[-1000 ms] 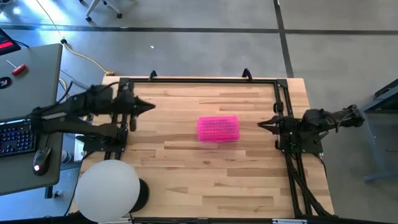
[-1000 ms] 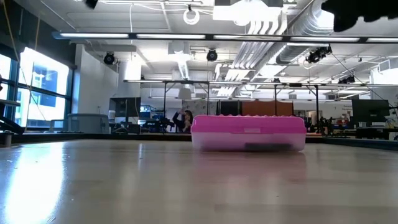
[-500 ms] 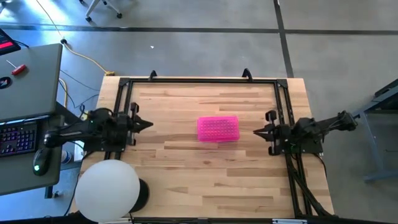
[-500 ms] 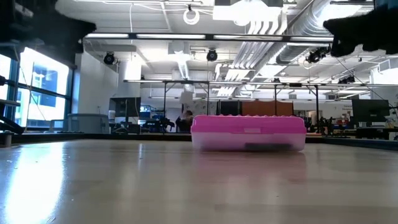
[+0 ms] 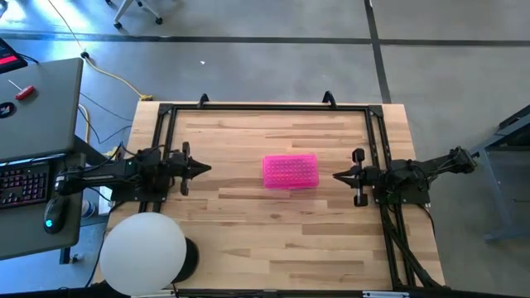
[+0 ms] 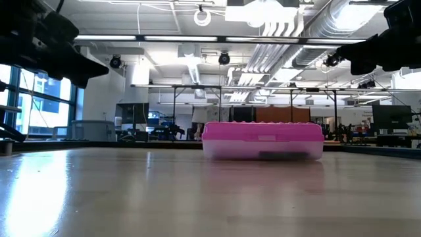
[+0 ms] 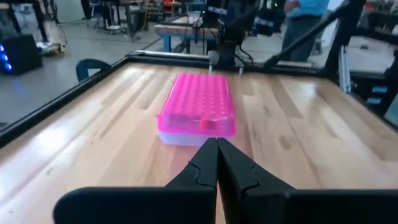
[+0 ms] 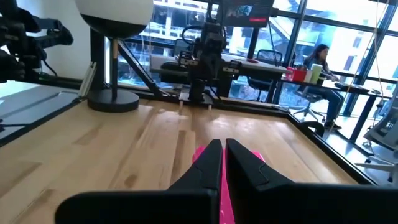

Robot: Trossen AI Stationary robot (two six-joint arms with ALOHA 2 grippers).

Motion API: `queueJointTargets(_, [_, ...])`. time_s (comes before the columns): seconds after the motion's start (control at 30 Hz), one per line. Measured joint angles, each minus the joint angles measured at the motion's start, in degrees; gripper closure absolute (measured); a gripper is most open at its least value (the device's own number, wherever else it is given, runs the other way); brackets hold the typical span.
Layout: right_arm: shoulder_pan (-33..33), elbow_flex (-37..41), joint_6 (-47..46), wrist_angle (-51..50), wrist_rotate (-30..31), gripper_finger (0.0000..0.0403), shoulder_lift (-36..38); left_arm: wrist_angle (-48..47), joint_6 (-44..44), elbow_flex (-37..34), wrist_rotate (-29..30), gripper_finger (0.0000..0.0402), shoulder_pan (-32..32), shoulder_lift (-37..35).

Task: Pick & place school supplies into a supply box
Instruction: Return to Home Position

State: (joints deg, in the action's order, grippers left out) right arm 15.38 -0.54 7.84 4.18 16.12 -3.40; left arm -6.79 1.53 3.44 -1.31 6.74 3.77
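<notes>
**High view.** Pale wood-plank bench with a black frame rail round its edge, on a grey concrete floor. The supply box sits at mid-bench with its pink dotted lid down. Left gripper is at the rail on one side of the box and right gripper at the rail on the other. Both point at the box and both are well apart from it, with bare planks on every side of the box. A white globe lamp stands at the bench corner near the left arm. A keyboard lies on a desk beyond it.

**Low view.** The box lies flat, pink lid over a clear base, with a dark shape showing through the base. Both grippers hang well above bench level, off to either side of the box. Behind is an open workshop with ceiling ducts and strip lights.

**Left wrist view.** Fingers are pressed together. The box is straight ahead, lid seated. A person in blue stands past the far rail.

**Right wrist view.** Fingers are drawn in to a thin slit, with the pink of the box just past the tips. A seated person is by the windows.
</notes>
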Motion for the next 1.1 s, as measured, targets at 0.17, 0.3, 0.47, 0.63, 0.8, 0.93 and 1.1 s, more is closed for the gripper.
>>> queueJointTargets(0.17, [0.0,0.0,-0.09,-0.02,0.0,0.0403,0.0,-0.21,1.76,0.04,-0.01,0.036,0.0,0.68])
queueJointTargets(0.3, [0.0,0.0,-0.1,-0.04,0.0,0.0403,0.0,-0.23,1.78,0.04,-0.04,0.0361,0.0,0.61])
queueJointTargets(0.47, [0.0,0.02,-0.05,-0.04,0.0,0.0403,0.0,-0.28,1.76,0.04,-0.04,0.0366,0.0,0.61])
queueJointTargets(0.63, [0.0,0.02,-0.02,-0.04,0.0,0.0403,0.0,-0.32,1.78,0.04,-0.06,0.0363,0.0,0.61])
queueJointTargets(0.8, [0.0,0.02,0.06,-0.04,0.0,0.0403,0.0,-0.34,1.78,0.04,-0.08,0.036,0.0,0.61])
queueJointTargets(0.93, [0.0,0.02,0.08,-0.04,0.0,0.0402,0.0,-0.28,1.78,0.04,-0.14,0.0363,0.0,0.61])
queueJointTargets(1.1, [0.0,0.04,0.08,-0.06,0.0,0.0402,0.0,-0.26,1.78,0.04,-0.23,0.0366,0.0,0.61])
